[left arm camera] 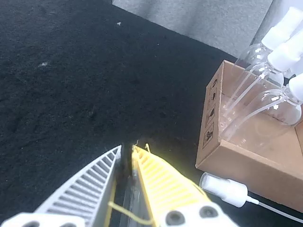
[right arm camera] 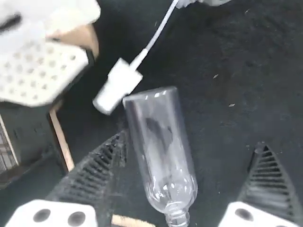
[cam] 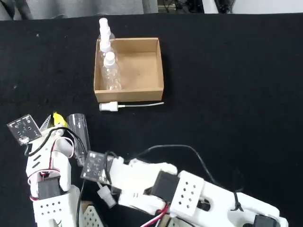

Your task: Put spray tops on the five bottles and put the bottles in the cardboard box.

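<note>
A clear bottle (cam: 78,130) with no top lies on the black table, its open neck toward the right arm (cam: 142,182). My right gripper (right arm camera: 191,144) is open, one finger on each side of this bottle (right arm camera: 158,146). A loose spray top (right arm camera: 117,91) with its tube lies just past the bottle's base. My left gripper (left arm camera: 128,153) is shut on nothing, its yellow finger (cam: 58,118) beside another bottle. The cardboard box (cam: 130,94) holds three bottles (cam: 111,75) with spray tops on. Another spray top (cam: 110,107) lies in front of the box.
In the left wrist view the box (left arm camera: 246,161) with its capped bottles (left arm camera: 255,99) stands close by, with the loose spray top (left arm camera: 222,187) at its foot. The left arm's white base (right arm camera: 42,71) is near the bottle.
</note>
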